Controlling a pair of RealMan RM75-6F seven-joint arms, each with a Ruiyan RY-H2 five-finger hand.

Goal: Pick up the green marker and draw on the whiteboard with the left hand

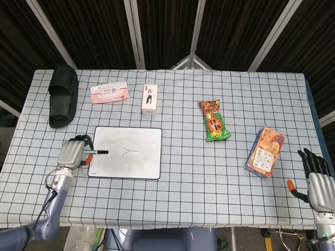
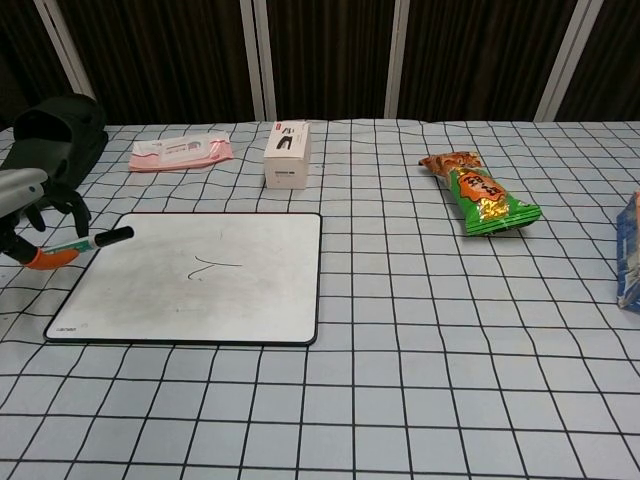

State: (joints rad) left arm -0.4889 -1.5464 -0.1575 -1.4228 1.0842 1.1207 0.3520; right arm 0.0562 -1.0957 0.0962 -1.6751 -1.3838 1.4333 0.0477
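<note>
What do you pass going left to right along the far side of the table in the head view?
Black slipper → pink wet wipes pack → small white box → green snack bag, which lies somewhat nearer than the others.

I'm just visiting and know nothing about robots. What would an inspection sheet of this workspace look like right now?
Surface: table under a white cloth with a black grid.
Job's things: whiteboard lies flat, with a short drawn mark; green marker is held roughly level, tip end over the board's left edge.
Clutter: black slipper, pink wipes pack, small white box, green snack bag, orange snack pack.
Hands: left hand holds the marker; right hand at the table's right edge, holding nothing.
Cables: a thin cable along the left forearm.
Surroundings: dark curtains, pale metal frame bars.
</note>
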